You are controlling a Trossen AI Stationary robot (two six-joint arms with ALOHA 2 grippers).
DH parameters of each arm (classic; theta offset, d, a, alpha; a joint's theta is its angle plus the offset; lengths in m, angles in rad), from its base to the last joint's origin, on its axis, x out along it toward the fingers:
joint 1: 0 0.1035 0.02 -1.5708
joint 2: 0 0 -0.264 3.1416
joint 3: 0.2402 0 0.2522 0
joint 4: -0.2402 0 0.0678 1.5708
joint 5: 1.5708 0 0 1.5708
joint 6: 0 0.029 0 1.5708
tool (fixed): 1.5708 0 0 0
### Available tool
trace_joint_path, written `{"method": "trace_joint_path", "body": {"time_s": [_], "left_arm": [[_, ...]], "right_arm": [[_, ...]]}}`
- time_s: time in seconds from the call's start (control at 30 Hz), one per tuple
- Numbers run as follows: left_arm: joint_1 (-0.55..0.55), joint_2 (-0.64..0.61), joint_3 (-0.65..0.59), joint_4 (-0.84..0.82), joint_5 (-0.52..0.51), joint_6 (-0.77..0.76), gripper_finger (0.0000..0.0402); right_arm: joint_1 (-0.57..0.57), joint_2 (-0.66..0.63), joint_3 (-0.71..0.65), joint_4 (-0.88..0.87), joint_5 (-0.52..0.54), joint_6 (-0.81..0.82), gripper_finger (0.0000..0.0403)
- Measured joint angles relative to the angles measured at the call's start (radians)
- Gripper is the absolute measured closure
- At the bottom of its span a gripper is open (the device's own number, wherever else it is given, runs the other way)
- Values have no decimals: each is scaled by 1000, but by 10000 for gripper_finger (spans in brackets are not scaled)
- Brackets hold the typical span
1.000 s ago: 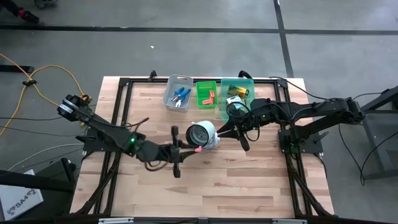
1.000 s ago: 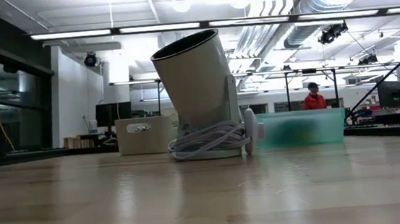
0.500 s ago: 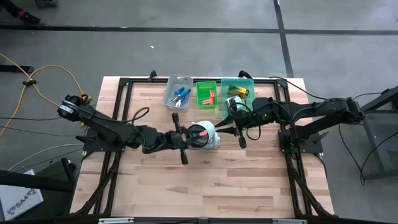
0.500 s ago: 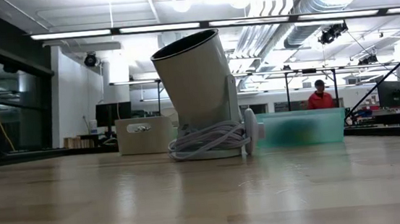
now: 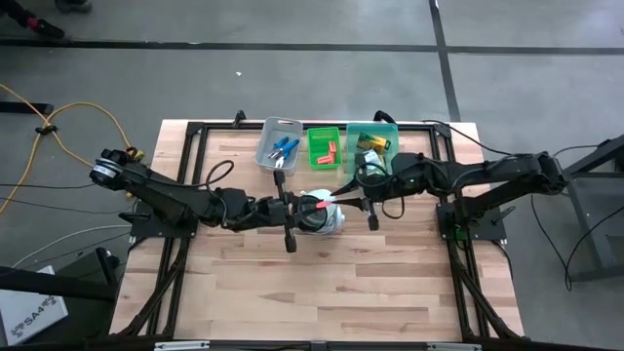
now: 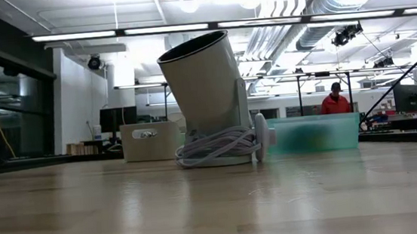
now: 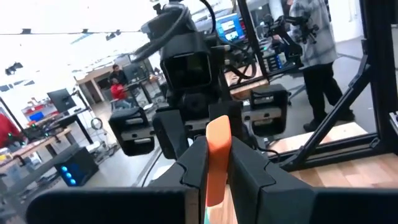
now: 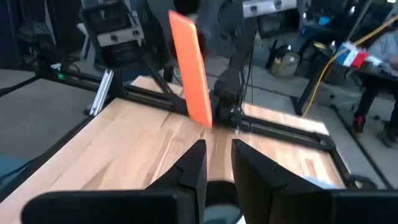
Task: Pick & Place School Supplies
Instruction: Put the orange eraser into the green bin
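Note:
My left gripper [image 7: 216, 148] is shut on a short red-pink stub [image 5: 317, 207], held over the round white object [image 5: 320, 214] at mid-table. My right gripper [image 8: 217, 146] faces it from the table's right, its fingers a narrow gap apart with nothing between them. The stub [image 8: 191, 68] hangs just beyond its fingertips. At the far edge, blue-handled pliers [image 5: 285, 150] lie in a grey bin [image 5: 280, 126]. More stubs [image 5: 328, 150] lie in a green bin [image 5: 314, 146]. Crayon boxes [image 5: 372, 142] lie in a teal bin [image 5: 388, 156]. My left gripper pinches the stub between its two fingers, with the pads on its two flat sides [image 7: 215, 165]. The fingers come about level from the table's left and lie along the stub. Its free end [image 7: 218, 127] sticks out past the fingertips toward the right gripper. The stub is lifted clear.
The white object [image 6: 210, 94] stands tilted on its coiled cord at mid-table, under both grippers. The three bins line the far edge behind it. A person in red [image 6: 335, 102] stands in the room beyond. The near half of the table is bare wood.
My left gripper has swung with the stub toward the far edge and the table's right, rising and tipping its fingers up, until it is over the white object opposite the right gripper. My right gripper has rolled about its own axis, staying nearly in place.

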Motion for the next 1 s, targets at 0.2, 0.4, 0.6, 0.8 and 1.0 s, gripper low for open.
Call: {"method": "trace_joint_path", "body": {"time_s": [0.2,0.4,0.6,0.8,1.0], "left_arm": [[9,0,0,-1,11,4,362],[9,0,0,-1,13,7,362],[9,0,0,-1,13,8,362],[9,0,0,-2,13,8,362],[12,0,0,-2,13,8,362]], "right_arm": [[0,24,0,22,6,-34,339],[0,26,1,42,5,-47,339],[0,26,1,33,3,-47,327],[0,26,1,34,7,-47,281],[0,26,1,56,8,-46,256]]}}
